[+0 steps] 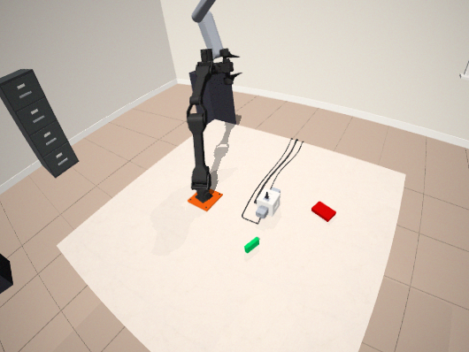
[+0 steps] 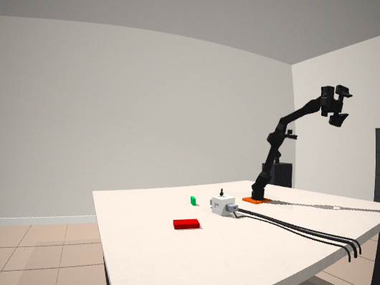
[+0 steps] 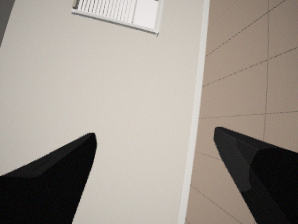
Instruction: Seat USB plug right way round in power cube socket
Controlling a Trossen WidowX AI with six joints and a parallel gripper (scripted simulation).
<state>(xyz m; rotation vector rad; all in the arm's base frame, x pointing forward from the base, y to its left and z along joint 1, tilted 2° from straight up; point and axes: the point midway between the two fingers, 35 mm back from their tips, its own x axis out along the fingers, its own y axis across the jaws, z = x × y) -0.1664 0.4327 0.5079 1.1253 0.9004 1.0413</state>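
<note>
The white power cube (image 1: 265,202) (image 2: 218,200) stands on the table (image 1: 212,274) (image 2: 143,211). The small black USB plug (image 1: 266,195) (image 2: 221,192) stands up from the cube's top face, with part of it showing above the socket. It is too small to tell which way round it is or how deep it sits. My gripper (image 1: 240,65) (image 2: 349,105) (image 3: 155,136) is open and empty, high above the table and well away from the cube. The cube and plug do not show in the wrist view.
Grey plugs (image 1: 262,212) (image 2: 231,208) sit on the cube's sides. Black cables (image 1: 275,166) (image 2: 297,228) run from beside the cube to the table edge. A green block (image 1: 252,245) (image 2: 193,200) and a red block (image 1: 324,211) (image 2: 186,224) lie near it. The arm stands on an orange base plate (image 1: 213,202) (image 2: 247,199).
</note>
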